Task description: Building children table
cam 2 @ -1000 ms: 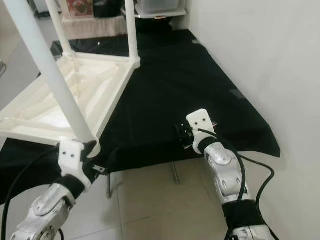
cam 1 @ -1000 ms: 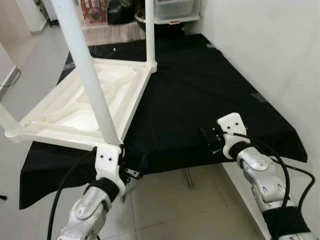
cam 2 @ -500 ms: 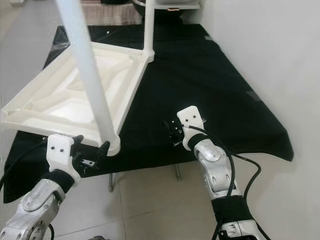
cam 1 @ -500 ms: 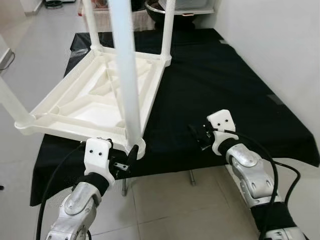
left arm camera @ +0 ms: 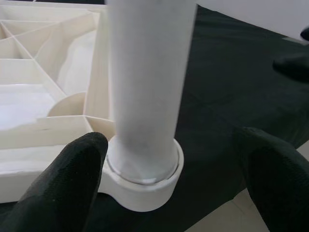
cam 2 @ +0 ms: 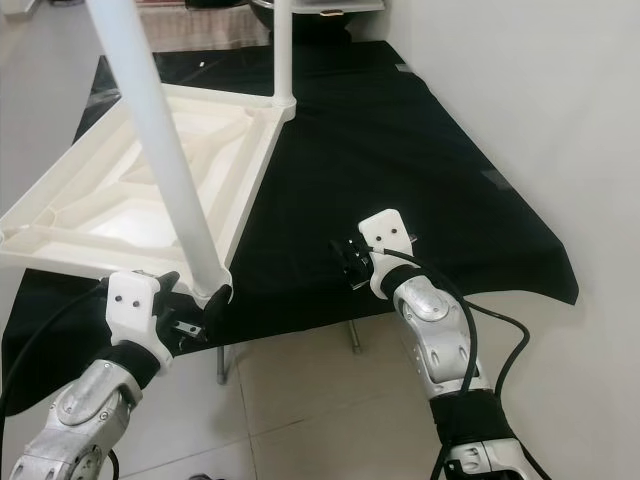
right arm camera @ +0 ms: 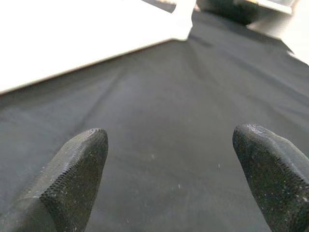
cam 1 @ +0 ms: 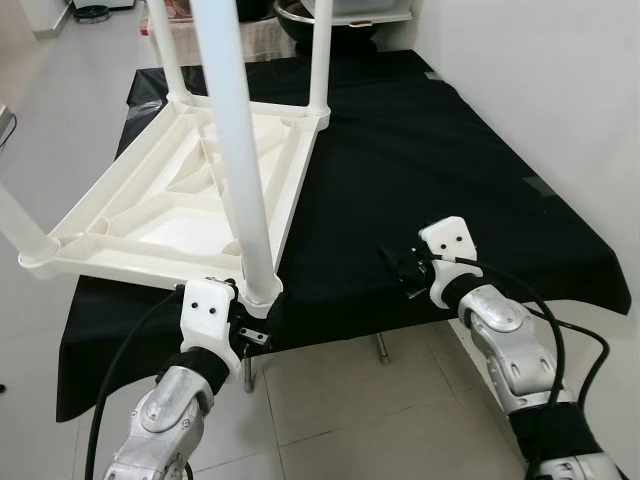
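Black cloth (cam 1: pixel 430 150) drapes the tabletop, where a white plastic children's table (cam 1: pixel 180 215) lies upside down, ribbed underside up, legs (cam 1: pixel 235 150) rising from round corner sockets. The left gripper (left arm camera: pixel 159 193) sits at the near corner, fingers (left arm camera: pixel 72 183) spread wide around that leg, seemingly not touching. The right gripper (right arm camera: pixel 169 174) hovers over bare cloth, fingers wide.

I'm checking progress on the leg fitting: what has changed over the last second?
The left claw has closed in on the base of the near table leg, its open fingers now flanking the leg where it sits in the corner socket of the upturned white tabletop; nothing is gripped. The right claw still hovers open over the black cloth. Tabletop unchanged; the camera shifted.
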Robot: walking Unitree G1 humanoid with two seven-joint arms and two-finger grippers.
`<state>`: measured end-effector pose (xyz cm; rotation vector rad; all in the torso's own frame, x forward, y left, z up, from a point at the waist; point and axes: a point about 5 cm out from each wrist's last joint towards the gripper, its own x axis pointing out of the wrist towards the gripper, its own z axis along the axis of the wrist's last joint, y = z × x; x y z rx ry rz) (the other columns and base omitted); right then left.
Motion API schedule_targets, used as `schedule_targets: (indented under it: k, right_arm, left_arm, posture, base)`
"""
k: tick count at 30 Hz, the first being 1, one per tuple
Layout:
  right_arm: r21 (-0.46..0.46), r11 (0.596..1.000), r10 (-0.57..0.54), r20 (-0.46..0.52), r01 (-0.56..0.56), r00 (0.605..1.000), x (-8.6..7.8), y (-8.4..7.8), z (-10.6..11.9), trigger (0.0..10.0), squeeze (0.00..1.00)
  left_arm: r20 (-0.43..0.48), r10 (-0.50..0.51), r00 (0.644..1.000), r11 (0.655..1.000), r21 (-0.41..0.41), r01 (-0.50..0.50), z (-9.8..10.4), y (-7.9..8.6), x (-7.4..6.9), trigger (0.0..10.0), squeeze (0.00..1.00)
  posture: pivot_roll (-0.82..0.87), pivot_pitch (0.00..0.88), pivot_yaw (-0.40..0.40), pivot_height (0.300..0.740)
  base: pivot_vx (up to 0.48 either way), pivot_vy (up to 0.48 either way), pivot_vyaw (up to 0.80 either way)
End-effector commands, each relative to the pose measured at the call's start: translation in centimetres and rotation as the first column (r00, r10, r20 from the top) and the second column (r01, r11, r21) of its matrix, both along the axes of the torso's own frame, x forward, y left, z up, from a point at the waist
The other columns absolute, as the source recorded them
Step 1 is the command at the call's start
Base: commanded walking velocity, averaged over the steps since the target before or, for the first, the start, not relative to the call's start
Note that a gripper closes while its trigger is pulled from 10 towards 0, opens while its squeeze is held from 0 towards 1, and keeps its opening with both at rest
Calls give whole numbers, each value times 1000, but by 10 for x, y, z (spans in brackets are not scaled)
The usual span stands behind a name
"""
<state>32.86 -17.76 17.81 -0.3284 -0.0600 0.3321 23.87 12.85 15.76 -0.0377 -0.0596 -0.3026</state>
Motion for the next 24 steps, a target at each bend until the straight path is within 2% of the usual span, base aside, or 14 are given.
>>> schedule_targets:
  k: [1,9,24]
  right_arm:
    - [28,999,27,20,-27,999,-4,2,2,10000,0]
    - [31,999,24,17,-25,1000,-5,2,0,10000,0]
    - [47,998,35,2,-35,999,-9,7,-4,10000,0]
  left_arm:
    - [-21,11,1000,1000,12,-10,-6,1,0,10000,0]
    - [-54,69,996,996,53,-66,-10,3,4,10000,0]
    - [-61,81,995,994,82,-76,-12,3,7,10000,0]
  posture:
    - [60,154,-45,740]
    - [61,154,-41,740]
    - [59,156,-37,740]
  base:
    - [0,0,0]
    - [0,0,0]
    - [0,0,0]
